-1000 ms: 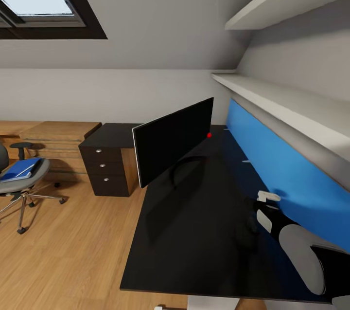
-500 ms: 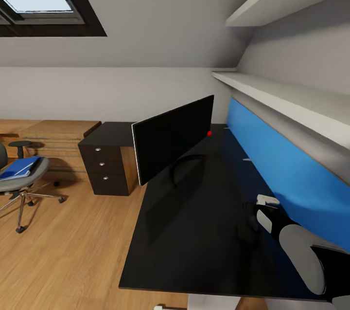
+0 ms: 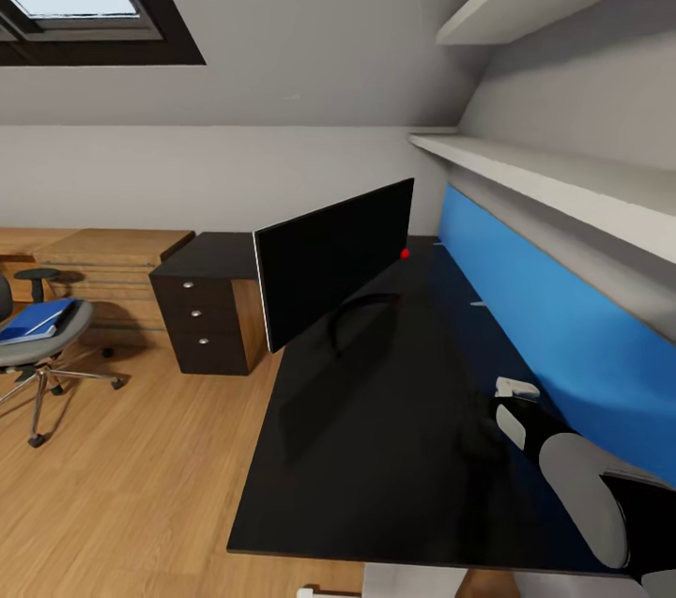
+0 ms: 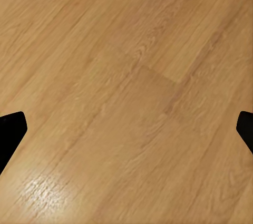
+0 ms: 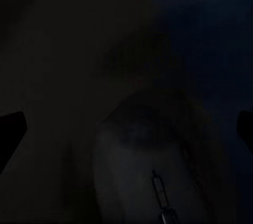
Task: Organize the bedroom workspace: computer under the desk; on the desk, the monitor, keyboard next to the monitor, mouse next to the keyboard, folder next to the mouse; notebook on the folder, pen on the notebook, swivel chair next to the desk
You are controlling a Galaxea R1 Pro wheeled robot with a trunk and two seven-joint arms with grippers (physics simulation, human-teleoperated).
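Hovering over the desk [image 3: 376, 448] near the blue panel [image 3: 545, 326]: right gripper [image 5: 126, 124], fingers spread, mouse [image 5: 153, 171] just below. Left gripper [image 4: 126, 129] spread above floor [image 4: 126, 76]. Monitor [image 3: 329, 265] upright on desk; folder [image 3: 33, 318] on chair [image 3: 38, 345].

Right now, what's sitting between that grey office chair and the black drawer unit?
In the head view, only bare wood floor lies between the swivel chair and the desk drawers. The light oak cabinet stands behind that gap, against the wall.

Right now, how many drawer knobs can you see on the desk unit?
3, stacked in a column on the drawer unit front: top knob, middle knob, bottom knob.
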